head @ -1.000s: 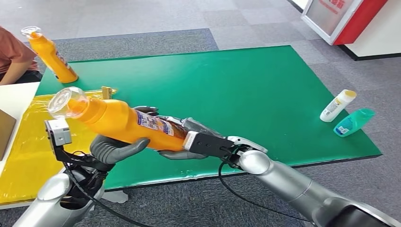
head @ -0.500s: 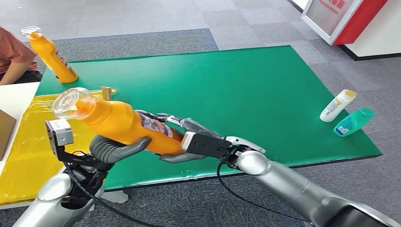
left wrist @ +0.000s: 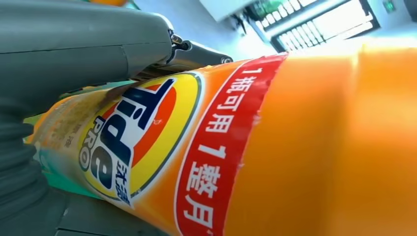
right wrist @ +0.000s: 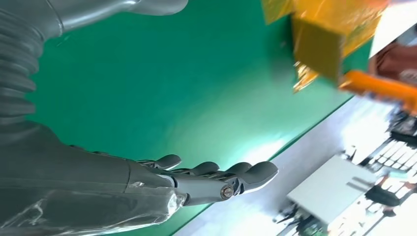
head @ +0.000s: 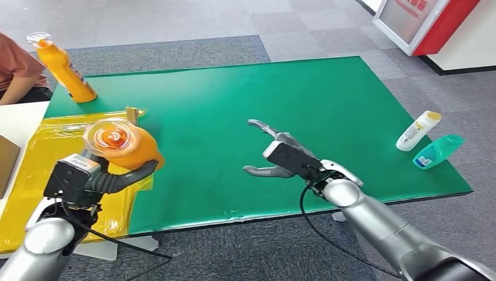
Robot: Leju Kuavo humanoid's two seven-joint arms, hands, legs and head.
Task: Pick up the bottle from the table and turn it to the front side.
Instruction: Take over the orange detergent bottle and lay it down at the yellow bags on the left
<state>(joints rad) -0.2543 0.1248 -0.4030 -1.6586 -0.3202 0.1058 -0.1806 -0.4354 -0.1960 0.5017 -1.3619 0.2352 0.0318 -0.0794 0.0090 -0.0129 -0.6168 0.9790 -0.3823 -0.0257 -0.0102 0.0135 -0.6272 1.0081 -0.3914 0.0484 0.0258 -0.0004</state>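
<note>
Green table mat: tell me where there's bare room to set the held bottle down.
The widest bare stretch of the green table mat lies between the open right hand and the far edge. Crowded spots: the yellow plastic sheet beneath the left hand holding the orange detergent bottle, and the right edge by the white bottle and teal bottle.

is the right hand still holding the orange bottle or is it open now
Open. The right hand hovers over the green mat with fingers spread and nothing in them; the orange detergent bottle with clear cap sits in the left hand.
</note>
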